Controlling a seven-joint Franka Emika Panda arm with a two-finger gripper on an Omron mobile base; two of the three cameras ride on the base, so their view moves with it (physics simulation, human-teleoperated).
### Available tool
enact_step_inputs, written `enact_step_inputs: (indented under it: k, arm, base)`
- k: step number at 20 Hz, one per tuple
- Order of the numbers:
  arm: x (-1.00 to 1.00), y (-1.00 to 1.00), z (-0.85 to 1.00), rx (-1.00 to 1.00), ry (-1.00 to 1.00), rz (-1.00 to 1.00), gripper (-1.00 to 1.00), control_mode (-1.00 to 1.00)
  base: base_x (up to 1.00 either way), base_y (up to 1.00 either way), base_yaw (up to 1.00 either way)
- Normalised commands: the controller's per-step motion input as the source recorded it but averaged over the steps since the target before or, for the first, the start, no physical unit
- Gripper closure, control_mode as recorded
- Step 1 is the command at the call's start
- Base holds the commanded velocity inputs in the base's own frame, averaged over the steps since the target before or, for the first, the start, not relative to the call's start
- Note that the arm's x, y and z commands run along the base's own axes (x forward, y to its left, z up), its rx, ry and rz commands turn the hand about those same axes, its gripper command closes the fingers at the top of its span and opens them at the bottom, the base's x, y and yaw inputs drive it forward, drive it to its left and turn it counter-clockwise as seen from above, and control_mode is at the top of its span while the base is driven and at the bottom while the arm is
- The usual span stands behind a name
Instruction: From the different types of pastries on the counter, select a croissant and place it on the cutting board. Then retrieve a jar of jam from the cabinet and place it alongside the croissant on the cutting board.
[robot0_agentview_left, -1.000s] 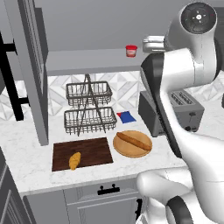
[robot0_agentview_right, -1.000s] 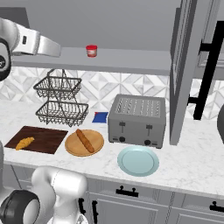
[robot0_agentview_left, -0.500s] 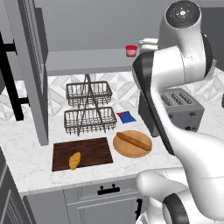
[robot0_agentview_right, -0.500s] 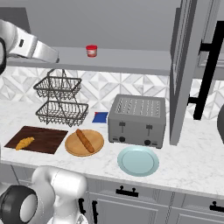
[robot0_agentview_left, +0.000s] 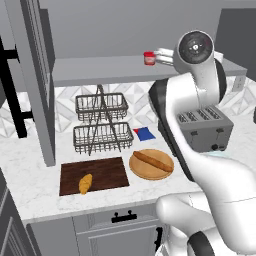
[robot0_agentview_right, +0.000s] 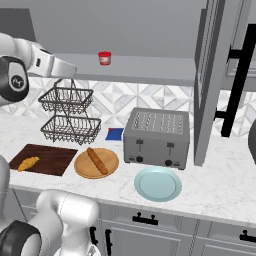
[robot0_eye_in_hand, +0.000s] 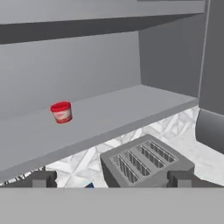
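risk sits in the reach ahead. pincer (robot0_eye_in_hand: 111, 178) is spread wide with nothing between its tips, up at shelf height, while the jar of jam (robot0_eye_in_hand: 61, 112) stands upright on the cabinet (robot0_eye_in_hand: 131, 109) shelf, well ahead of the pincer and off to its upper left in the hand view. a line not corrected toward that side would likely miss or clip the jar and tip it. croissant (robot0_agentview_left: 85, 183) already lies on the cutting board (robot0_agentview_left: 102, 169), far below the pincer on the counter (robot0_agentview_left: 30, 185).
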Motion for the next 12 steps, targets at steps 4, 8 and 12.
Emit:
enact_step_inputs:
  k: [4,8,12]
  arm:
    - [0.80,0.00,0.00,0.02,0.00,0.00,-1.00,-1.00]
    - [0.76,0.00,0.00,0.00,0.02,0.00,-1.00,-1.00]
    - [0.66,0.00,0.00,0.01,0.12,0.00,-1.00,-1.00]
  base:
    - [0.00,0.00,0.00]
    - [0.00,0.00,0.00]
    - [0.00,0.00,0.00]
